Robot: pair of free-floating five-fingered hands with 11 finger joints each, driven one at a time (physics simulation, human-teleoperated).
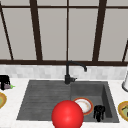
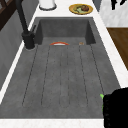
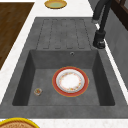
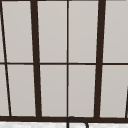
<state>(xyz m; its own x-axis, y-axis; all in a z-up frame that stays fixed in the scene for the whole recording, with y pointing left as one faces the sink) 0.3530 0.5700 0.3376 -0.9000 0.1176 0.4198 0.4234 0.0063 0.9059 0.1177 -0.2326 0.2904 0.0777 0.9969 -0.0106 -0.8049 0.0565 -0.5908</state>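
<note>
1. Presently, a small purple vegetable with a green tip [image 1: 10, 86] is held by the left hand above the white counter [image 1: 15, 100] left of the sink [image 1: 37, 100], its green end pointing right toward the basin.
2. Left hand [image 1: 4, 82] sits directly over this item, touching it, its fingers curled down about the item's left portion. In the left side view the same hand [image 2: 115, 108] is at the near counter edge with the green tip [image 2: 101, 96] protruding just beside it.
3. Right hand [image 1: 99, 112] hangs in the air in front of the sink's right part, well apart from the vegetable, fingers drooping; whether it grips anything cannot be told.
4. Just left of that hand, a red-rimmed plate [image 3: 70, 81] rests on the basin floor.
5. A red ball [image 1: 67, 115] floats close to the front camera.
6. Black faucet [image 1: 68, 72] stands behind; food dishes [image 1: 123, 110] occupy the counter ends.
</note>
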